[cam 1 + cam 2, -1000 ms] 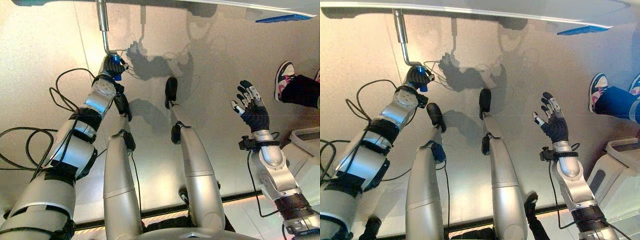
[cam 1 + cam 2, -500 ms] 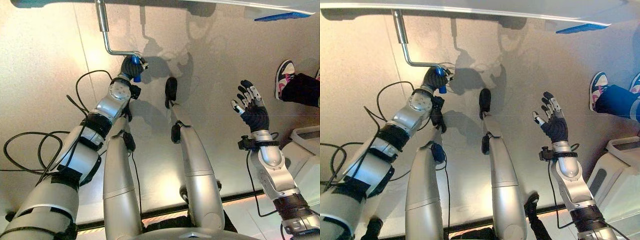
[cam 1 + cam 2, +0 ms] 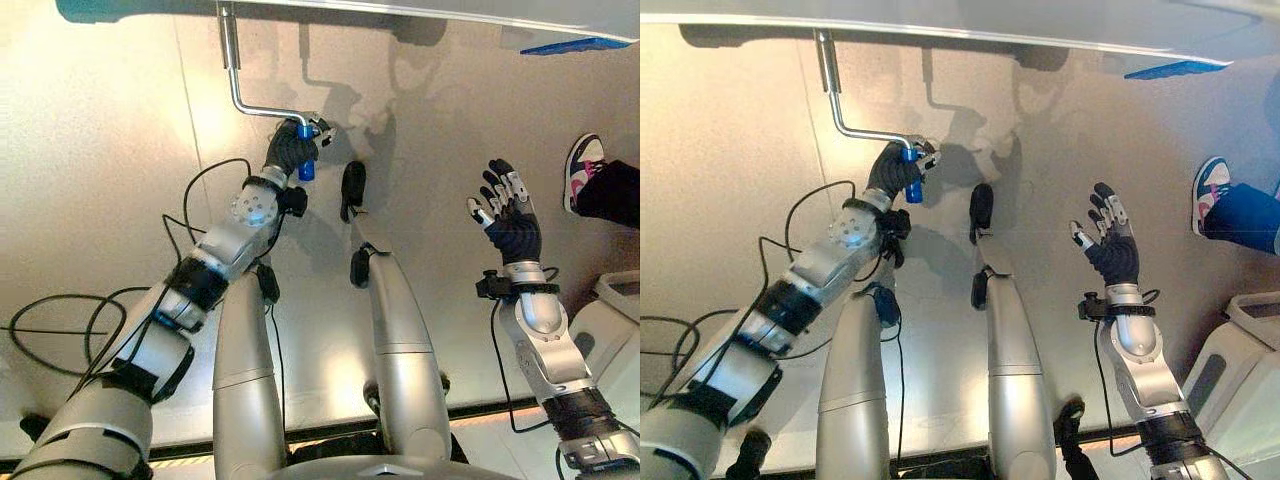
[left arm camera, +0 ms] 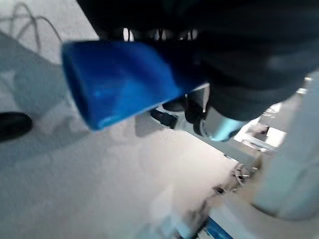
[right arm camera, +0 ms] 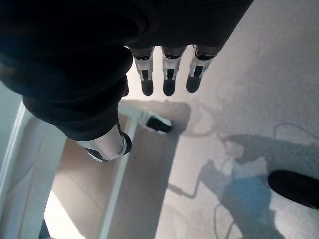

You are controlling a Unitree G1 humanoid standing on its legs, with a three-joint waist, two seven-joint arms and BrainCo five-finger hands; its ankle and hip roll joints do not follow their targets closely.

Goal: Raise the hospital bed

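Swung rightward, the crank's blue grip [image 3: 305, 168] sits clenched inside the left robot hand [image 3: 290, 150].

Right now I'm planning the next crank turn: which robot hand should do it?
Left. The left robot hand already grips the crank's blue handle; the right robot hand hangs open, far from it.

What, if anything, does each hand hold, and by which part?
The left hand grips the bed crank by its blue handle. The right hand is open, holding nothing.
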